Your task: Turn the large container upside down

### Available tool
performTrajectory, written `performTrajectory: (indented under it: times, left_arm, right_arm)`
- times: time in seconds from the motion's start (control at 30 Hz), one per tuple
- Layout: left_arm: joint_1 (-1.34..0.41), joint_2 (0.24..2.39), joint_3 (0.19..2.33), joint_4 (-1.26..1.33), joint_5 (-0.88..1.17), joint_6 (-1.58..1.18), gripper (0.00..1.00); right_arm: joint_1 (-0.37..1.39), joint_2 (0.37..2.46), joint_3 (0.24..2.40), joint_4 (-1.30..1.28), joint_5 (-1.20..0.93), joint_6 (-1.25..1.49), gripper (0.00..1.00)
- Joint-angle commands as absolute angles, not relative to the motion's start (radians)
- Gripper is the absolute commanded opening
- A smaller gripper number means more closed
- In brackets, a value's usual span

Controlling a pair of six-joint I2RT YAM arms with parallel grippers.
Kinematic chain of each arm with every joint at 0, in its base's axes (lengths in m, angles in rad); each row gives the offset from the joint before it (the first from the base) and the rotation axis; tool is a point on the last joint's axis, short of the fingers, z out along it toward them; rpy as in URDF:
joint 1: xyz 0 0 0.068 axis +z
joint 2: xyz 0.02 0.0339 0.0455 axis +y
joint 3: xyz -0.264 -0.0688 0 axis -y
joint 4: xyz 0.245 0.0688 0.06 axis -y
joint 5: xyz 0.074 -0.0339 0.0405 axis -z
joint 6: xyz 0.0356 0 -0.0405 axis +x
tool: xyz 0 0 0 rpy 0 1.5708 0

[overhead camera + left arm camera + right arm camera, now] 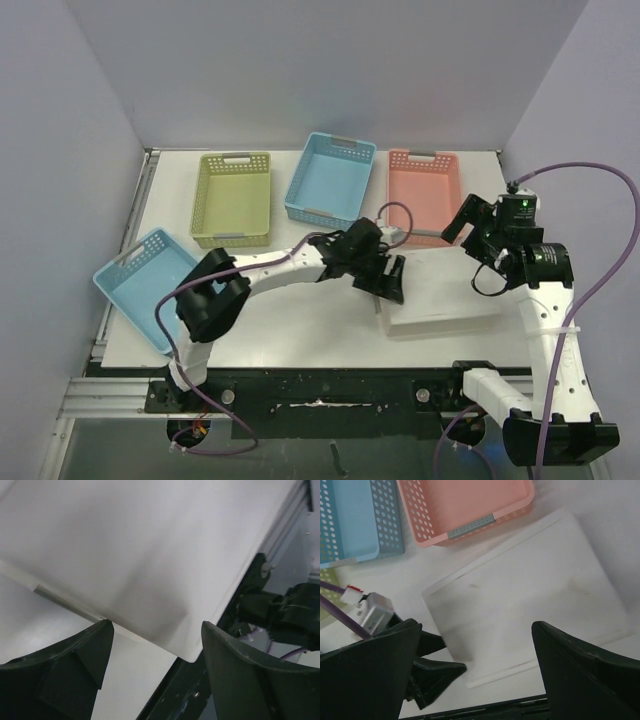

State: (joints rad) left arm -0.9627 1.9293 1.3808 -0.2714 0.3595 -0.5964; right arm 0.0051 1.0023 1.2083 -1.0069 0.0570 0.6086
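Large white container [450,290] lay low and flat on the table [300,335], right of centre, just in front of the pink basket [425,195]. A broad plain face pointed up with a narrow flange around its foot. From the right wrist view it looked bottom-up, but the white-on-white surface made that hard to confirm.

Left gripper [388,280] sat at the container's near-left corner. Its jaws were spread wide in the left wrist view, and the container's edge and rounded corner [190,655] sat just beyond the two fingers [75,680]. Nothing was clamped. Whether a finger touched the flange could not be told.

Right gripper [462,220] hung over the container's far right side, clear of it. Its jaws were also wide apart and held nothing. Its own camera looked down on the container [530,595] between the fingers [585,675].

The far row held the pink basket, a blue basket [330,180] and a green basket [232,198], set side by side and well apart from the container's near edge. A second blue basket [145,285] sat tilted at the table's left edge and overhung it.
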Motion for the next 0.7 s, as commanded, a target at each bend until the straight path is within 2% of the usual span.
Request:
performTrajectory:
  times: [0.0,0.1,0.23,0.33,0.43,0.5,0.67]
  left_arm:
    - [-1.048,2.046,1.667,-0.168,0.524,-0.589,0.70]
    - [-1.052,2.032,1.682,-0.166,0.593,-0.566,0.70]
    - [-0.962,1.835,1.453,-0.047,0.666,-0.623,0.70]
    - [-0.856,1.673,1.284,-0.023,0.679,-0.663,0.70]
    - [-0.748,1.503,1.179,-0.122,0.613,-0.642,0.70]
    - [-0.642,1.414,1.151,-0.219,0.540,-0.630,0.70]
    - [-0.436,1.285,1.121,-0.341,0.400,-0.633,0.70]
  right_arm:
    - [-0.002,0.969,1.240,-0.937,0.012,0.638,0.99]
    - [-0.004,0.972,1.239,-0.957,0.030,0.625,0.99]
    - [-0.004,0.970,1.197,-0.962,0.042,0.597,0.98]
    - [-0.002,0.979,1.145,-0.931,-0.028,0.571,1.00]
    - [0.017,0.994,1.065,-0.858,-0.215,0.560,0.98]
    - [0.105,0.998,0.995,-0.768,-0.306,0.599,0.98]
    - [0.487,1.126,0.948,-0.644,-0.143,0.741,0.99]
